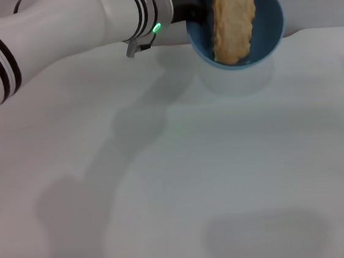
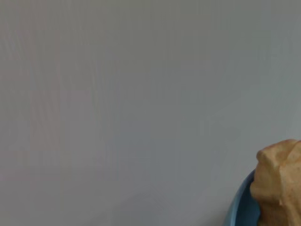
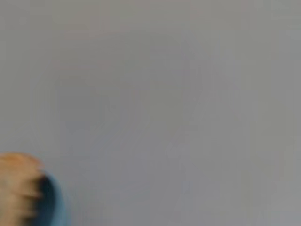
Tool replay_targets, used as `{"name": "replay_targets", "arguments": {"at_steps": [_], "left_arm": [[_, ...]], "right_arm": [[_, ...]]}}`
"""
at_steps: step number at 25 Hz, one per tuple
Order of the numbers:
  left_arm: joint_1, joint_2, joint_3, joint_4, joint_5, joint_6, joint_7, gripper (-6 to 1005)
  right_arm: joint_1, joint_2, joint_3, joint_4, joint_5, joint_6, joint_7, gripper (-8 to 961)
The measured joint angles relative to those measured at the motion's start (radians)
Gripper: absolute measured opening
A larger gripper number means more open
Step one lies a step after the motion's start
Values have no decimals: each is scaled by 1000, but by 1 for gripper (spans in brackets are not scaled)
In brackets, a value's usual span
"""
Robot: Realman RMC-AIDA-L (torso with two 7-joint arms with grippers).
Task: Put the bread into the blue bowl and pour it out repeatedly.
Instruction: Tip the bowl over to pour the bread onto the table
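In the head view my left gripper [image 1: 191, 11] is shut on the rim of the blue bowl [image 1: 268, 23] and holds it in the air above the far part of the table, tipped with its opening facing me. The golden-tan bread [image 1: 233, 18] lies lengthwise inside the bowl, and its upper end sticks out past the rim. The left wrist view shows the bread's end [image 2: 280, 183] and a strip of the bowl's rim [image 2: 240, 207]. The right wrist view shows the bread [image 3: 16, 186] and the bowl [image 3: 51, 202] blurred. The right arm is out of view.
The white table [image 1: 226, 179] spreads below the bowl. The bowl's shadow falls on it just under the bowl, and the arm's shadow runs across the left half. The table's far edge shows at the upper right.
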Motion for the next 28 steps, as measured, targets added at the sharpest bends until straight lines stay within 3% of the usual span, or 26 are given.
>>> {"name": "replay_targets", "arguments": {"at_steps": [4, 8, 13, 21, 28], "left_arm": [[-6, -2, 18, 3, 1, -57, 13, 0], [-21, -2, 72, 15, 1, -115, 25, -1], [-64, -4, 154, 9, 1, -161, 35, -1], [-93, -8, 290, 22, 1, -243, 105, 0], [-102, -12, 295, 17, 1, -259, 161, -1]], "right_arm": [[-41, 2, 2, 148, 358, 17, -416, 541], [-86, 2, 3, 273, 655, -89, -687, 538], [-109, 5, 3, 329, 713, -123, -807, 535], [-102, 5, 14, 404, 818, -126, -821, 529], [-110, 5, 17, 417, 825, -130, -837, 525]]}}
